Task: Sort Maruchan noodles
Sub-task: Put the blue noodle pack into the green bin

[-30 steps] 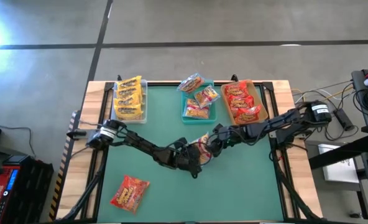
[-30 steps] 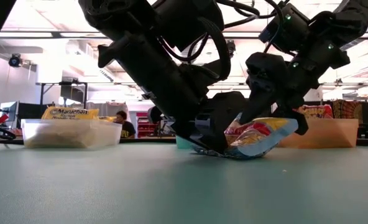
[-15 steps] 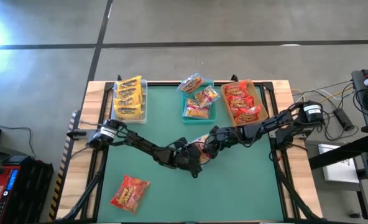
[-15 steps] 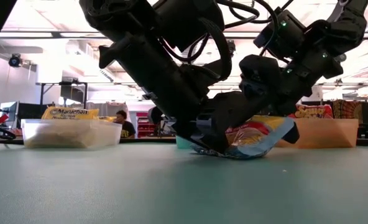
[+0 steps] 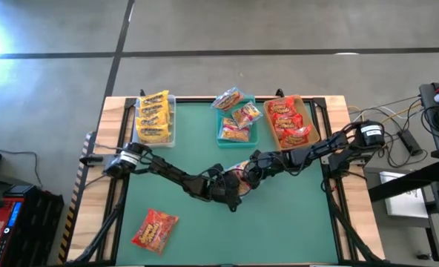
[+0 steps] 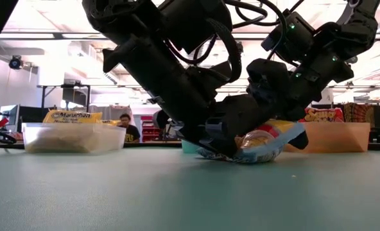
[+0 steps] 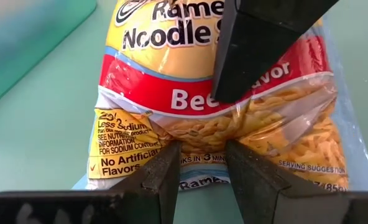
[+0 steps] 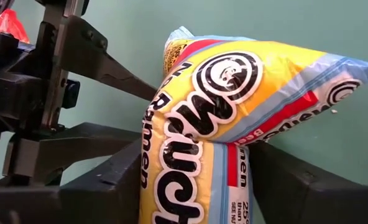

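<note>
both the left gripper and right gripper pinch one crinkly, glossy yellow noodle packet.

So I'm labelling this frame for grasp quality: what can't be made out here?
- High view: the packet between both tools is mostly covered by the arms.
- Low view: the packet's near end is hidden by the left tool.
- Left wrist view: the label is cut off by the edge and the right tool.
</note>
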### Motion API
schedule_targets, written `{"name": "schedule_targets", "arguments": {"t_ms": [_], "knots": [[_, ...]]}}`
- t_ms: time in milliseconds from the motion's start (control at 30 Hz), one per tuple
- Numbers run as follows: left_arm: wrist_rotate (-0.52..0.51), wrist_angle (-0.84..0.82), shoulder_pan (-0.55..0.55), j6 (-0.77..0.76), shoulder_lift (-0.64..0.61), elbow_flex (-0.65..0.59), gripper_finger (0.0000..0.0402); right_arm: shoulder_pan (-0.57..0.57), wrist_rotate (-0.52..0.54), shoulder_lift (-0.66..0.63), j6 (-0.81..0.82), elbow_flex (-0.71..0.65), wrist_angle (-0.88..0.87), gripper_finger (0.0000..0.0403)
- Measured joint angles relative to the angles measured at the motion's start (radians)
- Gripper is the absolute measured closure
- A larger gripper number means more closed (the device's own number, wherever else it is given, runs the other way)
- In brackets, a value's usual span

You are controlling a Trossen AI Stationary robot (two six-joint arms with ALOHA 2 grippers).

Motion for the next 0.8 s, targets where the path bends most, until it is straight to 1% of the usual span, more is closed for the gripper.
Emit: {"name": "schedule_targets", "arguments": {"t_ms": [167, 300, 533, 800], "knots": [[-0.003, 0.005, 0.000, 0.000, 0.000, 0.000, 0.0285, 0.000, 0.000, 0.000, -0.002, 0.000, 0.001, 0.0212], [-0.017, -0.001, 0.000, 0.000, -0.014, 0.000, 0.0285, 0.000, -0.003, 0.000, -0.007, 0.000, 0.000, 0.0235], [-0.038, -0.055, -0.003, 0.000, -0.053, -0.001, 0.0285, 0.000, -0.006, -0.001, -0.026, 0.001, -0.013, 0.0267], [-0.044, -0.069, -0.005, -0.038, -0.062, -0.001, 0.0285, 0.000, -0.018, -0.009, -0.052, 0.002, -0.028, 0.0297]]}}
